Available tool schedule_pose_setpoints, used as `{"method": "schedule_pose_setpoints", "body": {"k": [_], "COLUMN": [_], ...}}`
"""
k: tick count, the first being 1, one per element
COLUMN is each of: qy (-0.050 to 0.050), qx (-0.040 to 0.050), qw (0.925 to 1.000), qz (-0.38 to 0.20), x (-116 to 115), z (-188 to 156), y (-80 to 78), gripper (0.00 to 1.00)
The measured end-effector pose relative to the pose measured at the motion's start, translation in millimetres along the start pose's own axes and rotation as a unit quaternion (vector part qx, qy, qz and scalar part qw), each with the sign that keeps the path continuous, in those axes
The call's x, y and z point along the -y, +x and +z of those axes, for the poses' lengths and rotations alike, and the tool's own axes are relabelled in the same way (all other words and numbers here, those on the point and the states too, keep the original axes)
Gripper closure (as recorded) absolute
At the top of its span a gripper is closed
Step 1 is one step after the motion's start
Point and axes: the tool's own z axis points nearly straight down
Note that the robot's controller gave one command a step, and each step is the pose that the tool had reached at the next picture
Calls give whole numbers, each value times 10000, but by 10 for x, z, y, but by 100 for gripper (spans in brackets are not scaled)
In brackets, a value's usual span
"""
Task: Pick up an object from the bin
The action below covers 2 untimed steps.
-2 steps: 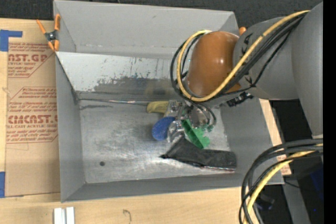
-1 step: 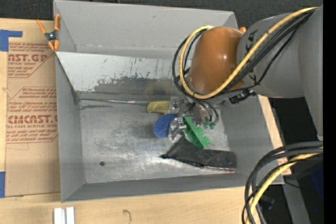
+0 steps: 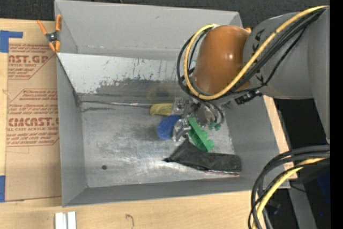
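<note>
The gripper (image 3: pixel 188 124) is low over the floor of the bin (image 3: pixel 107 69), in the right half, a little behind the middle. Whether it is open or closed I cannot tell, because the metal parts at its tip blend with the grey floor and the wrist above covers them partly. I also cannot tell if it has hold of anything.

Two things lie directly at the gripper. On its left is a small blue object (image 3: pixel 166 127) with a rounded shape, and on its lower right is a green piece (image 3: pixel 201 139) – bright, angular and tilted – which seems to touch the tip. Just behind the blue object, nearer to the back wall, lies a pale yellow object (image 3: pixel 160 110), long and slightly curved.

In front of the green piece a flat black object (image 3: pixel 209 161) lies on the floor, with one pointed end toward the left and its body stretching to the right wall.

Above the gripper sits the round orange cover (image 3: pixel 222 59) of the wrist, with yellow-and-black cables (image 3: pixel 185 61) looped around it – the grey arm (image 3: pixel 300 56) continues from there to the right.
</note>
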Motion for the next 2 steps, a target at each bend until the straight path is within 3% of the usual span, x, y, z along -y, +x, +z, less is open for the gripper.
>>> {"method": "schedule_pose_setpoints", "body": {"k": [2], "qy": [1], "qx": [-28], "qw": [10000], "qz": [-1], "x": [-2], "z": [-163], "y": [9], "gripper": [100]}}
